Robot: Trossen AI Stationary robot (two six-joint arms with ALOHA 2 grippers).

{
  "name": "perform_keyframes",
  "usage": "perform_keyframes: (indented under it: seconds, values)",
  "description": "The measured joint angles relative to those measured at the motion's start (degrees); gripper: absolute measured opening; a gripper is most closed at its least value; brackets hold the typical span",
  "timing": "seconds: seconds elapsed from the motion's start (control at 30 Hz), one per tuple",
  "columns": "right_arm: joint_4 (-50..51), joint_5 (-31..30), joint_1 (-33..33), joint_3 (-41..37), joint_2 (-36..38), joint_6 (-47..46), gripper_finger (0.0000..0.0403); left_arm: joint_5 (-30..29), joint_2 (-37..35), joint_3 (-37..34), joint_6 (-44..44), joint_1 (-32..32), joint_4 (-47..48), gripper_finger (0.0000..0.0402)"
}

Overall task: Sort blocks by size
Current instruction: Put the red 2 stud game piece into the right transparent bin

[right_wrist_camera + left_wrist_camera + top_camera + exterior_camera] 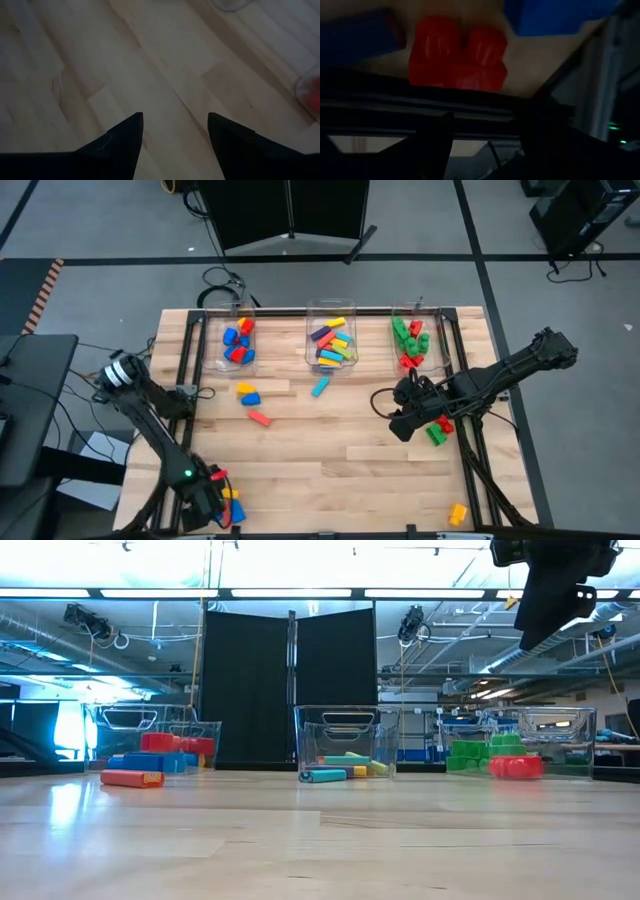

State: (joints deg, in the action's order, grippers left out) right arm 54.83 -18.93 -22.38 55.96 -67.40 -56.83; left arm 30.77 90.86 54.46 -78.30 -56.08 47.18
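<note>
Blocks lie loose on the wooden table: a yellow and blue pair [247, 392], a red one [259, 418], a cyan one [320, 387], a green and red pair [438, 430] and a yellow one [458, 513]. At the near left corner my left gripper [212, 505] is down low beside a small cluster of red, yellow and blue blocks [230, 494]. Its wrist view shows a red block [457, 52] close ahead of the spread fingers. My right gripper [405, 425] hangs open above bare wood, just left of the green and red pair.
Three clear bins stand along the far edge: the left bin [215, 330] holds blue and red blocks, the middle bin [312, 320] mixed long ones, the right bin [396, 315] green and red ones. A dark frame rail runs along each side of the table.
</note>
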Motion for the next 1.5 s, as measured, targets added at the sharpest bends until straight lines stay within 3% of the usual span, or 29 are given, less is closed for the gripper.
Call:
perform_keyframes:
  seconds: [0.27, 0.53, 0.87, 1.1, 1.5]
  values:
    - [-0.2, -1.0, 0.1, 0.0, 0.0, 0.1, 0.0233, 0.6, 8.0, 0.0, 1.6, -0.5, -0.4, 0.0275]
    - [-0.1, -1.0, 0.4, 0.0, 0.0, 1.5, 0.0233, -9.9, 9.0, 0.0, -0.2, 1.5, 0.3, 0.0275]
    - [-0.4, -0.6, 1.6, 0.0, 0.0, 2.8, 0.0233, -18.0, 6.6, 0.0, -1.2, 7.0, 4.9, 0.0275]
    - [-0.6, -0.4, 1.6, 0.0, 0.0, 2.8, 0.0233, -28.4, -1.5, 0.0, -10.8, 7.4, 8.3, 0.0275]
    - [-2.5, -0.4, 1.6, 0.0, 0.0, 3.0, 0.0233, -29.8, -4.2, -0.1, -36.4, 7.4, 9.9, 0.0275]
